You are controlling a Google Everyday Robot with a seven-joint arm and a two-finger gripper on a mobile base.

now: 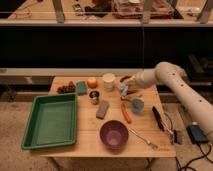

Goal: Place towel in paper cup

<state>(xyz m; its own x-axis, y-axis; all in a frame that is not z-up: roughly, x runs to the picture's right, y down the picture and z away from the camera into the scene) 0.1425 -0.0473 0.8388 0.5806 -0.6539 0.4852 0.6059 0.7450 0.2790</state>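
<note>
- Wooden table (90,134) stands before a dark shelf unit, with a green tray (50,121) filling its left side.
- Paper cup (108,81) stands upright at the far edge, between an orange (92,82) and the gripper (123,89).
- Just right of the cup, the gripper is closed on the towel (123,91), which hangs bunched, its long axis unclear.
- Metal cup (94,96), grey block (102,109), light blue cup (137,104) and carrot (126,112) crowd the nearer side.
- Purple bowl (114,134) sits near the front edge; bare wood lies between it and the tray.
</note>
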